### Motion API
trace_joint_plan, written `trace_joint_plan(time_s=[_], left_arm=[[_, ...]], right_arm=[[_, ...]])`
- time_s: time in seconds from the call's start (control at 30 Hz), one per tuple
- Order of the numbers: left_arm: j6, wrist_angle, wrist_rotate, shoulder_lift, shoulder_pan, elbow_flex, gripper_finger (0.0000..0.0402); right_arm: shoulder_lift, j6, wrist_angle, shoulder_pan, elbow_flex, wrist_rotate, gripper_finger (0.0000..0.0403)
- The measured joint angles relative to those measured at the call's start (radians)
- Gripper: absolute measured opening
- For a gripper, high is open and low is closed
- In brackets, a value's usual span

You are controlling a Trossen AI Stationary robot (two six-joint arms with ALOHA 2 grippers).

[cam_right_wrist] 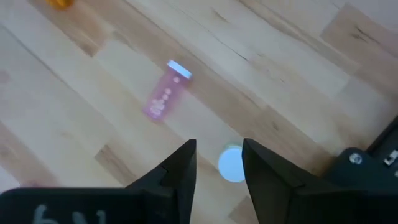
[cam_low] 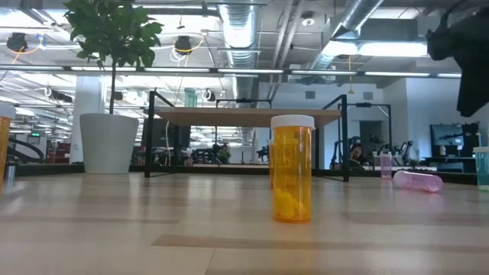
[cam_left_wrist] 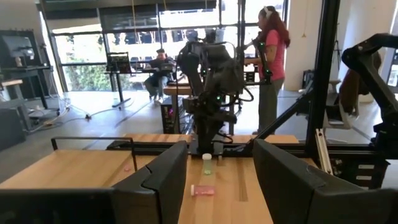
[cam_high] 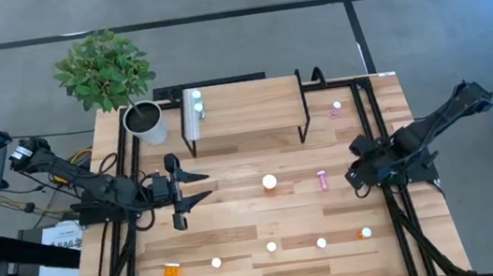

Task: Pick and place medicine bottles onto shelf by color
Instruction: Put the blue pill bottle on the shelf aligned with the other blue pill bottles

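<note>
The right gripper [cam_right_wrist: 217, 163] is held part open, empty, directly above a white-capped bottle [cam_right_wrist: 231, 164] near the pink bottle [cam_right_wrist: 165, 91]. The left gripper [cam_high: 198, 190] is part open, empty, before the shelf [cam_high: 243, 107].

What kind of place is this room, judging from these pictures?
Probably a robotics lab or open industrial workspace. Exposed ducts run under the ceiling, a person stands among desks beyond the table, and another robot arm is mounted opposite.
</note>
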Motion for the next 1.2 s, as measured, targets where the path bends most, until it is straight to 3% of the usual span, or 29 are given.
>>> trace_joint_plan(time_s=[0.5,0.67,0.97,1.2], left_arm=[[-0.014,-0.004,-0.001,0.000,0.000,0.000,0.0174],[-0.014,-0.004,-0.001,0.000,0.000,0.000,0.0174],[-0.014,-0.005,-0.002,0.000,0.000,0.000,0.0174],[-0.014,-0.016,-0.003,0.000,0.000,0.000,0.0174]], right_arm=[[0.104,0.000,0.007,-0.024,-0.004,0.005,0.0229],[0.131,-0.007,0.008,-0.024,-0.004,-0.004,0.0227],[0.134,-0.010,0.000,-0.056,0.058,-0.146,0.0215],[0.134,0.021,-0.002,-0.057,0.083,-0.158,0.0214]])
